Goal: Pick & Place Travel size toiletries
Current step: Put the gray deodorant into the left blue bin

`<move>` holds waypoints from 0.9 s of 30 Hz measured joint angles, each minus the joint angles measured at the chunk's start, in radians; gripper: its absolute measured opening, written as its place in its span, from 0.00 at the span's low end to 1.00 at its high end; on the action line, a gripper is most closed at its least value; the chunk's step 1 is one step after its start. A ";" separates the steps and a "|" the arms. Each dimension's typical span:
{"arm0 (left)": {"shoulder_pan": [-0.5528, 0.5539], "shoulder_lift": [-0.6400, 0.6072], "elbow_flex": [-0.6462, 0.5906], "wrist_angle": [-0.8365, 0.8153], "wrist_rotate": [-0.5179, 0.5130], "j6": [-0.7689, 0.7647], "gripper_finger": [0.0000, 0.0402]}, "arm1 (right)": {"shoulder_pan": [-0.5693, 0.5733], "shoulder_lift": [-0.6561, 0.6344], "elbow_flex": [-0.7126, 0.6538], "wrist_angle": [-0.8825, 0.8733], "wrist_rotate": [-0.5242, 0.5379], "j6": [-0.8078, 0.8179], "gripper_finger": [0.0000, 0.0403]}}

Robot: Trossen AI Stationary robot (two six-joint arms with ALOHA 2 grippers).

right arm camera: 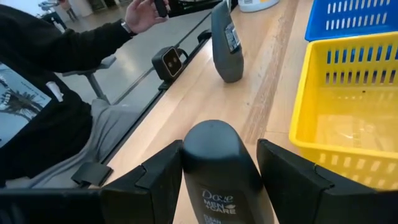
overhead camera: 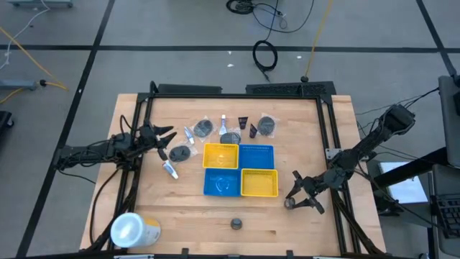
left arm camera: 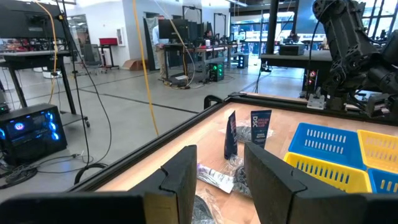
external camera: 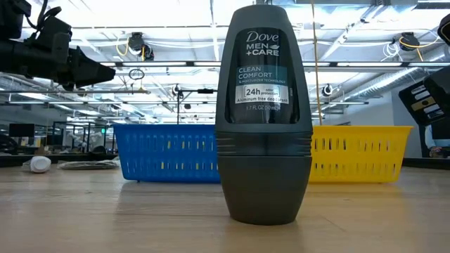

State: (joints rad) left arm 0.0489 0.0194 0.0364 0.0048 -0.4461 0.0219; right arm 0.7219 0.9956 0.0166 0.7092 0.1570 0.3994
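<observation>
Right hand (overhead camera: 300,197) is at the table's near right, just right of the yellow tray (overhead camera: 259,183). Fingers are spread wide with a dark deodorant (right arm camera: 221,171) standing upright between them; can't tell if either finger touches it.

A second deodorant (overhead camera: 235,224) stands alone near the front edge, below the trays; it fills the low view (external camera: 264,116) and shows farther off in the right wrist view (right arm camera: 226,42).

Left hand (overhead camera: 164,139) hovers at the left side of the table, fingers apart, nothing held. It is near a wrapped round piece (overhead camera: 178,152) and a white tube (overhead camera: 169,169).

More toiletries lie behind the four trays: wrapped rounds (overhead camera: 203,128), a small tube (overhead camera: 223,121), dark bottles (overhead camera: 244,122).

Blue tray (overhead camera: 256,155) and the other trays sit in a two-by-two block at table centre. A white-topped yellow cylinder (overhead camera: 134,231) is at the near left corner.

A person's hand (right arm camera: 144,14) is beyond the table edge, in the right wrist view.
</observation>
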 joint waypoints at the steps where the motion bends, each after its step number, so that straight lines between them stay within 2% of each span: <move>1: 0.000 0.000 0.000 0.000 0.000 0.000 0.33 | 0.000 0.015 0.000 0.014 0.000 0.001 0.49; 12: 0.000 0.000 0.000 0.000 0.000 0.000 0.33 | 0.000 0.158 -0.001 0.089 0.004 0.024 0.49; 22: 0.000 0.000 0.000 0.000 0.000 0.000 0.33 | 0.000 0.201 -0.001 0.083 0.030 0.052 0.49; 27: 0.000 0.000 0.000 0.000 0.000 0.000 0.33 | 0.000 0.201 0.000 0.083 0.030 0.010 0.42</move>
State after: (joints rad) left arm 0.0487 0.0196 0.0368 0.0048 -0.4462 0.0219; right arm 0.7219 1.1969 0.0166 0.7925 0.1871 0.4099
